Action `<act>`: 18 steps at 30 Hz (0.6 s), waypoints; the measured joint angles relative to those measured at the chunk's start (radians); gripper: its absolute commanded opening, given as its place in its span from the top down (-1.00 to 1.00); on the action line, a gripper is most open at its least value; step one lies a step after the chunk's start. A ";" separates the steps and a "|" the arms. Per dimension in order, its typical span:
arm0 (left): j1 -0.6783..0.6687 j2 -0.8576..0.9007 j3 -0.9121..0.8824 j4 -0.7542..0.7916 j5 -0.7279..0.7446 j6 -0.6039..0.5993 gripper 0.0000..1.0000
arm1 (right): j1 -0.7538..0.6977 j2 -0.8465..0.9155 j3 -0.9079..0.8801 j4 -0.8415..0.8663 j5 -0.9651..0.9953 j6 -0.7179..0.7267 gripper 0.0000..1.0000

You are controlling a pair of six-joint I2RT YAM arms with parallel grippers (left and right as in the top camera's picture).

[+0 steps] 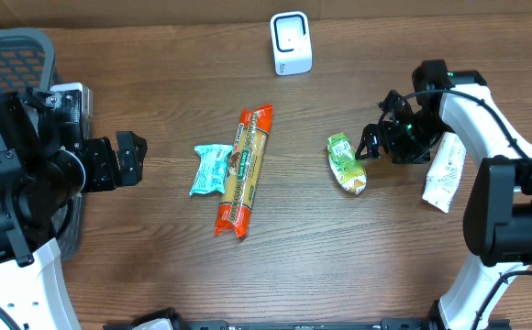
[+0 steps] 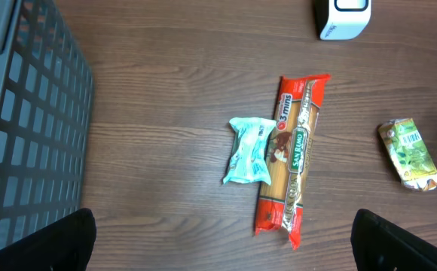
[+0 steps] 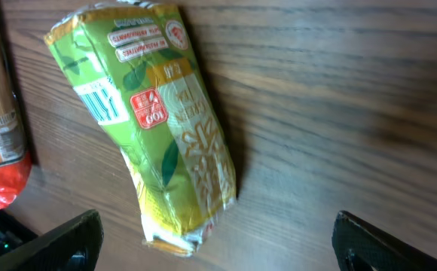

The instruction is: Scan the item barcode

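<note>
A green and yellow snack packet (image 1: 347,163) lies flat on the wooden table, right of centre. Its barcode (image 3: 102,102) faces up near the packet's far end. My right gripper (image 1: 376,139) hovers just right of the packet, open, with nothing between the fingers; the packet's near end (image 3: 175,226) lies ahead of the jaws. The white scanner (image 1: 291,43) stands upright at the table's back edge. My left gripper (image 1: 132,159) is open and empty at the left, well short of the items.
A long red and orange pasta pack (image 1: 244,170) lies mid-table with a teal packet (image 1: 211,170) against its left side. A white packet (image 1: 444,171) lies under the right arm. A grey basket (image 1: 9,55) stands at the far left.
</note>
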 measured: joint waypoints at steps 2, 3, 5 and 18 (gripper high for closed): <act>0.000 0.000 0.000 0.000 0.000 0.000 -0.99 | 0.000 0.000 -0.037 0.038 -0.026 -0.010 -0.91; 0.000 0.000 0.000 0.000 0.000 0.000 -0.99 | 0.002 0.000 -0.058 0.061 -0.040 -0.016 -0.89; 0.000 0.000 0.000 0.000 0.000 0.000 -0.99 | 0.005 0.000 -0.109 0.090 -0.077 -0.032 -0.83; 0.000 0.000 0.000 0.000 0.000 0.000 -0.99 | 0.006 -0.002 -0.266 0.243 -0.229 -0.055 0.35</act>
